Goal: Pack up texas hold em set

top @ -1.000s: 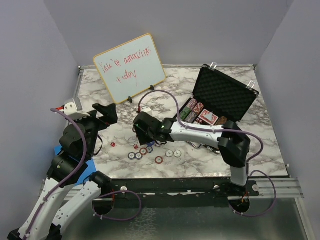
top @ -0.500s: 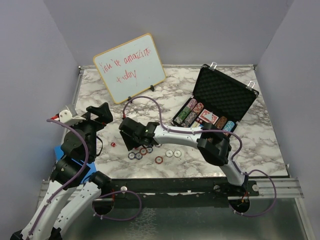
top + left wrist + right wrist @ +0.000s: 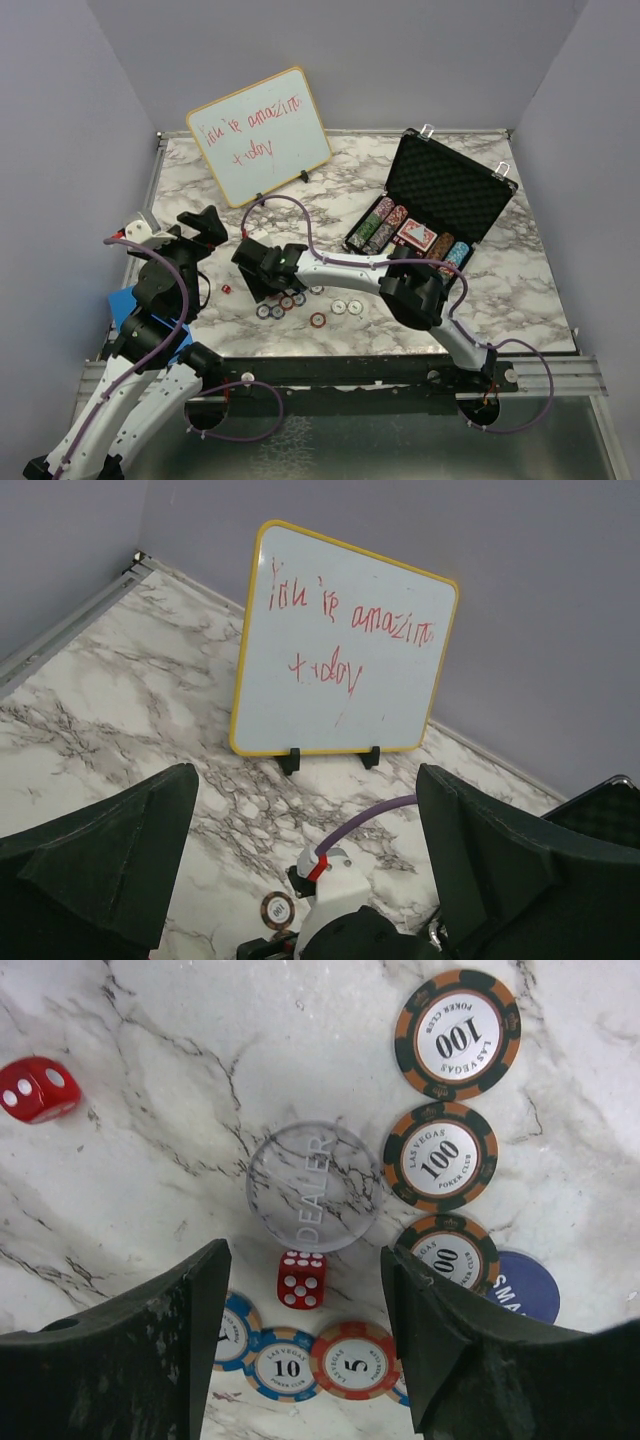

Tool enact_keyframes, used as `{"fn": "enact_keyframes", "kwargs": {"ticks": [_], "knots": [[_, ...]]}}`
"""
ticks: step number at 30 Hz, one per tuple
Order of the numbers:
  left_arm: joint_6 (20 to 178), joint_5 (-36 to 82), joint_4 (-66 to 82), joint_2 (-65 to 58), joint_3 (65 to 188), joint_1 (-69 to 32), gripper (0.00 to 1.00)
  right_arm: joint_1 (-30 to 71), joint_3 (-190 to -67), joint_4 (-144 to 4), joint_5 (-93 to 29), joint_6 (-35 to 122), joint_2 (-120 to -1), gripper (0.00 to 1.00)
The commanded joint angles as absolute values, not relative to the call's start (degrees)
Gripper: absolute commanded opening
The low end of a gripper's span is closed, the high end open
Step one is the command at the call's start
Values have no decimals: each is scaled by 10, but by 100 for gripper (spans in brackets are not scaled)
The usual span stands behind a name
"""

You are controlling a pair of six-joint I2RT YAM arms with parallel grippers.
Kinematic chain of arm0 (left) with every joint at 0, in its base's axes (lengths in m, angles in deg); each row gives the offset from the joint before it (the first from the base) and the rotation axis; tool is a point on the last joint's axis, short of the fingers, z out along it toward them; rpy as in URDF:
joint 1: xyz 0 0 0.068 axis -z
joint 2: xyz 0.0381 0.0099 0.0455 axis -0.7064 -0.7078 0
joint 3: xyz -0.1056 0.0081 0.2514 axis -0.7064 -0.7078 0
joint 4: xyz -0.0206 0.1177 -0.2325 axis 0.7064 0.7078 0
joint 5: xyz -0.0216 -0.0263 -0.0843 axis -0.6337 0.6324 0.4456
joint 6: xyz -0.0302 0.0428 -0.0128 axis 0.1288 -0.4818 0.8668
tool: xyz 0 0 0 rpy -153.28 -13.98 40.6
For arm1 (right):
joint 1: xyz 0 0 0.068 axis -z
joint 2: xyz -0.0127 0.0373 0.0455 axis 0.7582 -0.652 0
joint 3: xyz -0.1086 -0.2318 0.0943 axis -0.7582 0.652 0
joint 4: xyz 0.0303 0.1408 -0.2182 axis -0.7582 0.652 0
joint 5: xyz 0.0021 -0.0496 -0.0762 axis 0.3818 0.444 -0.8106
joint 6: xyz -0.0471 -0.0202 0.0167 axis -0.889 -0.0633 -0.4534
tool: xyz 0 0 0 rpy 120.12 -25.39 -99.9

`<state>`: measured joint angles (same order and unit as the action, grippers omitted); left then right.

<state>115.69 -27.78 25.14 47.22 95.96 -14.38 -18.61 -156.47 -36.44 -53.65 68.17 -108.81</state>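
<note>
Plainly the packing is only part done. The briefcase (image 3: 452, 185) stands open toward the far right corner of the counter (image 3: 520, 300), its lid propped up. Rows of chips (image 3: 380, 228) and the red card decks (image 3: 417, 236) already sit in its base. Left to gather is a scatter of loose chips (image 3: 290, 302) by the near edge, left of the middle, along with the dealer disc (image 3: 316, 1186) and two dice (image 3: 301, 1280). After that, the lid needs shutting and latching.

The right fingers (image 3: 150, 1340) are spread and grasp nothing. They hang just over that scatter, one die lying on the counter between them. The left fingers (image 3: 110, 860) are released wide and empty, raised near the left edge and facing the whiteboard (image 3: 340, 650) at the far left.

The case is black with metal edging and dimpled foam inside the lid. The chips are flat round discs with striped rims and printed centres. The dealer disc is clear plastic with engraved lettering, so the veined marble shows through it. The dice are glossy red cubes with white pips.
</note>
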Motion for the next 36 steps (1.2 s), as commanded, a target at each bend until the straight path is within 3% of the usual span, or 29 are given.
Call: {"fn": "enact_keyframes", "kwargs": {"ticks": [1, 6, 17, 23, 36], "knots": [[1148, -298, 235, 470, 952, -143, 99, -192, -1604, -321, -581, 683, -1126, 70], [1147, -299, 233, 471, 948, -143, 99, -192, -1617, -336, -597, 683, -1156, 73], [1149, -296, 233, 467, 945, -143, 99, -192, -1625, -322, -636, 712, -1187, 63], [1147, -297, 237, 468, 947, -143, 99, -192, -1610, -342, -639, 711, -1158, 46], [1135, -264, 253, 459, 974, -143, 99, -163, -1582, -395, -639, 692, -1021, 44]]}}
